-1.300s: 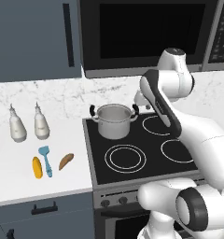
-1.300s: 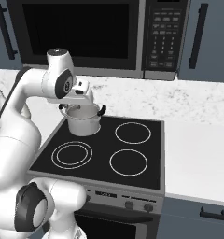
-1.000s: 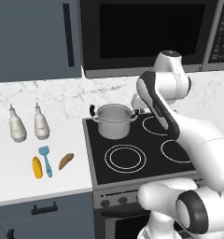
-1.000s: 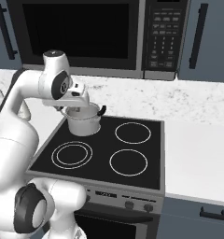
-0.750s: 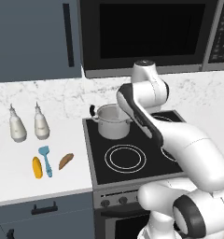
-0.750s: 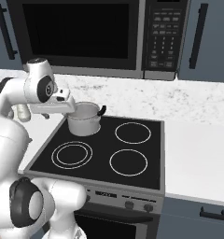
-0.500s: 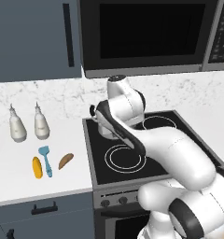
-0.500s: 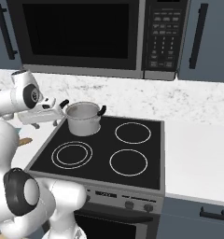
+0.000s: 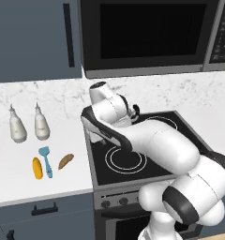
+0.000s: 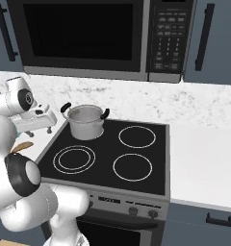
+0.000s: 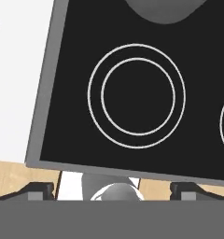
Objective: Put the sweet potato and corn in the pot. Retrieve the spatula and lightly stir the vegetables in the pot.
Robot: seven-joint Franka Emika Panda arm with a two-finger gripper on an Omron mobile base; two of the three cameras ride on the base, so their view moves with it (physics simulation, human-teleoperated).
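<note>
1. The stove (image 9: 147, 157), with its black glass top, is the landmark. In the hand view the gripper (image 11: 112, 186) looks down on the stove's front-left ringed burner (image 11: 136, 95). Its two dark fingertips (image 11: 39, 190) stand far apart at the bottom corners, fully spread, with nothing between them.
2. On the white counter (image 9: 20, 168) left of the stove, nearest its front edge, lies the corn (image 9: 37, 168), a bright yellow-orange cob.
3. Just beside the corn, on the stove's side, lies the light-blue spatula (image 9: 46, 161), blade pointing away from the front edge.
4. The brown-orange sweet potato (image 9: 65, 161) lies a little nearer the stove than the spatula, tilted and apart from it.
5. Farther back on that counter, two white bottles (image 9: 27, 124) stand upright side by side.
6. The steel pot (image 10: 86, 121) sits on the stove's back-left burner, black handles out to either side.
7. Above the stove hangs a dark microwave (image 10: 88, 36).
</note>
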